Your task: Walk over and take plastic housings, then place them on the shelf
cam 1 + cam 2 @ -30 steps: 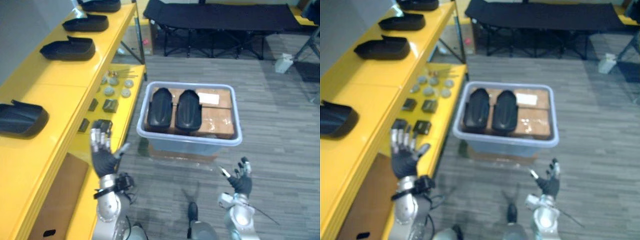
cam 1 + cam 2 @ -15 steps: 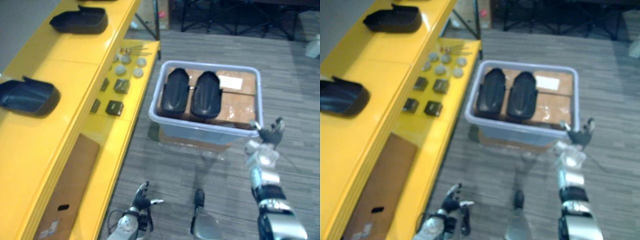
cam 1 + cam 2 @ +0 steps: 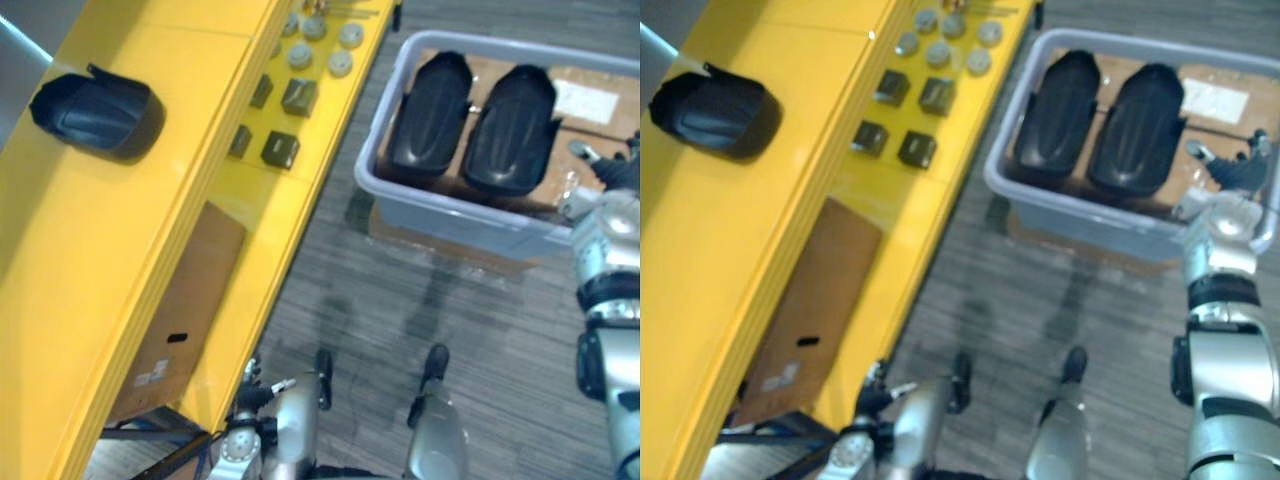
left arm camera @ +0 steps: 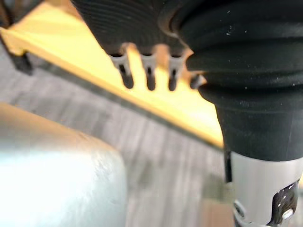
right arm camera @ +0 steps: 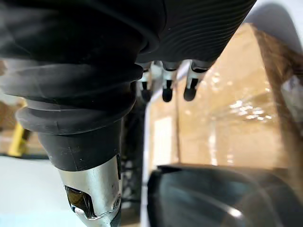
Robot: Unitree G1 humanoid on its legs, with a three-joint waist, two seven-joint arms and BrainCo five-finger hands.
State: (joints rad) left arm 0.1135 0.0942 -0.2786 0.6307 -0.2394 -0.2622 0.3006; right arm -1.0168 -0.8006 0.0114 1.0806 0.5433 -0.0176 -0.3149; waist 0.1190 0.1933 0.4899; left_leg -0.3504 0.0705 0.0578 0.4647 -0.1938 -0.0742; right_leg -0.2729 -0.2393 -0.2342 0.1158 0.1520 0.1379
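L hand [image 3: 252, 388] low — R hand [image 3: 1232, 172] up, slack

A pale grey bin [image 3: 455, 215] stands on the grey plank floor [image 3: 370, 320]. Inside it lie brown card boxes [image 3: 628, 110], one with a white label [image 3: 590, 100] on top. A strip of brown card [image 3: 420, 240] shows on the floor at the foot of the bin's near wall.

Just beside the bin, a cluster of small round grey discs [image 3: 300, 55] sits close together. Near them are four dark square blocks [image 3: 298, 95], set two by two and apart from each other. Further along lies a flat brown card sheet [image 3: 185, 310] with a small dark slot [image 3: 177, 338] and a white sticker [image 3: 150, 376] towards its near end.
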